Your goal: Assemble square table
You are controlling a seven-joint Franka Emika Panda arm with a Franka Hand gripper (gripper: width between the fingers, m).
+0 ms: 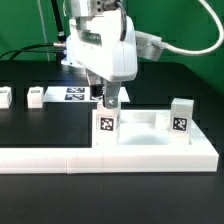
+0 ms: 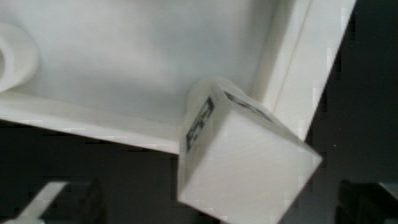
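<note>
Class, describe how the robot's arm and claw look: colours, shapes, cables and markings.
The arm is white with bulky rounded housings. A pale cable loops toward the exterior view's right. The claw has short dark and silver-grey fingers. No markings are legible.

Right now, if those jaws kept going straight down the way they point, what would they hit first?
The tagged white leg standing on the white tray, directly beneath the downward-pointing jaws. They look almost on it, perhaps touching; depth is unclear from the exterior view.
</note>
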